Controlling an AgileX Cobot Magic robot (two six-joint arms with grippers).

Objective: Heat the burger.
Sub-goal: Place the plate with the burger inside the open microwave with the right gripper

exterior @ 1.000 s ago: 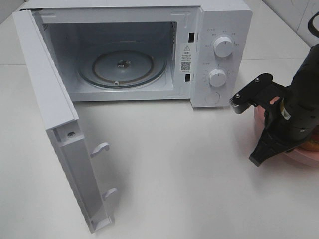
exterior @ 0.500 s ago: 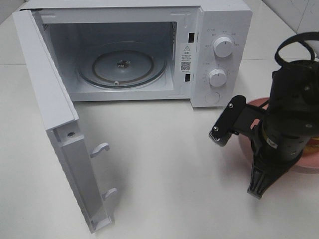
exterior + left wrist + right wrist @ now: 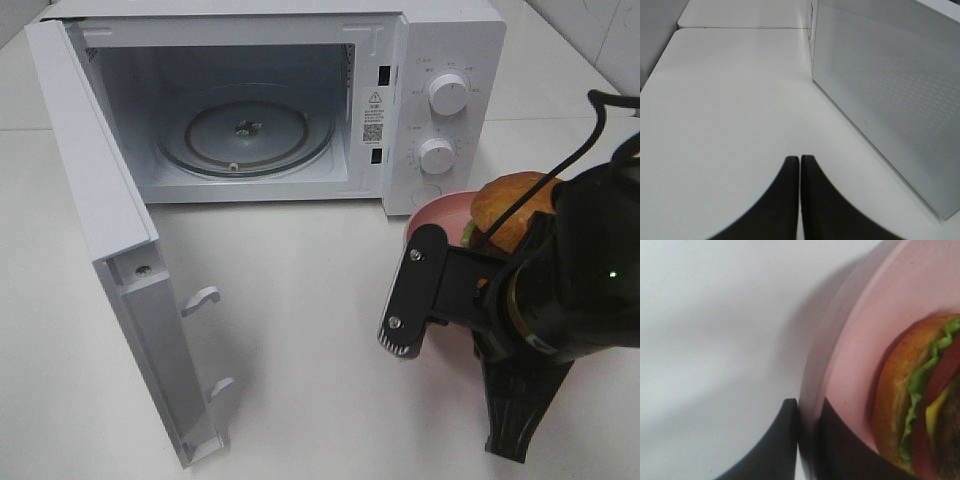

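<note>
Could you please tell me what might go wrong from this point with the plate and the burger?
1. The right end effector pinches only the rim of the pink plate, so the plate could sag or slip and the loose burger could slide off.
2. The plate is close to the microwave control panel; swinging toward the open cavity might clip it.
</note>
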